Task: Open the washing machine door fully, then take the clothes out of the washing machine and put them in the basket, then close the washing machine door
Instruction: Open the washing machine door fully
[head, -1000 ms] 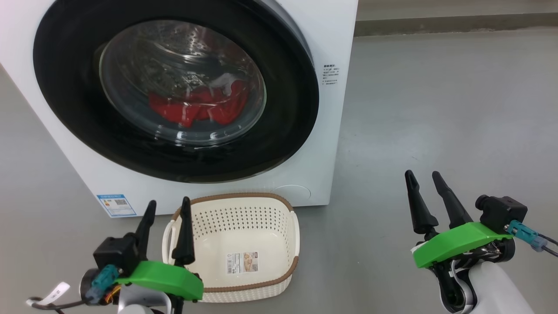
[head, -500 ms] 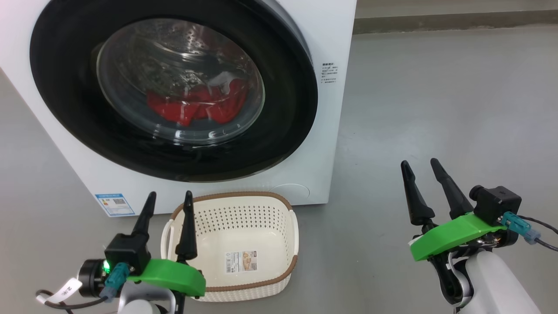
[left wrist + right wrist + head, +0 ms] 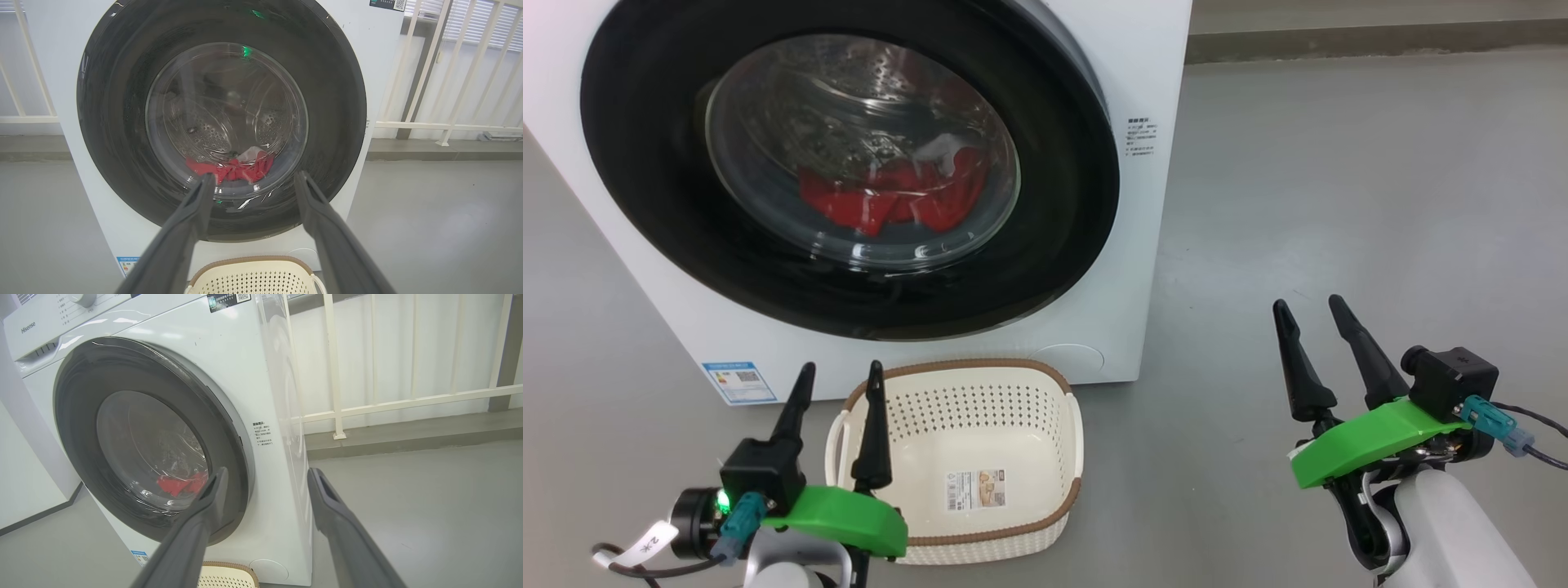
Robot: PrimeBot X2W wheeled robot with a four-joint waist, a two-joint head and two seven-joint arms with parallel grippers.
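Plainly, the washing machine door [image 3: 1058, 204] comes first. It lies against the front of the washing machine [image 3: 1147, 73], shut or very nearly so; whether it is latched I cannot tell. By its look it is rigid and fairly heavy. Its wide glossy black rim will likely be slippery under hard fingers. Its bulging glass centre [image 3: 849, 98] offers no hold and should not be knocked. The best purchase seems to be the rim's edge on the side toward the right gripper [image 3: 1307, 302]. There the right wrist view shows a thin grey band [image 3: 244, 465] between door and cabinet, and a fingertip hooked behind it could swing the door outward. No hinge is visible.

Behind the glass, low in the steel drum, lie the clothes [image 3: 882, 204], red with a patch of white. They should be soft, light and prone to drape or catch on the seal, so pinching a bunched fold looks wiser than taking a flat layer.

The cream basket [image 3: 964, 365] stands on the grey floor [image 3: 1339, 204] just in front of the machine, below the door. It holds only a sticker and looks light enough to skid if bumped.

Both grippers have their 2 fingers spread wide and hold nothing. The left gripper [image 3: 840, 367] is by the basket's left handle, and the right is well apart over bare floor.
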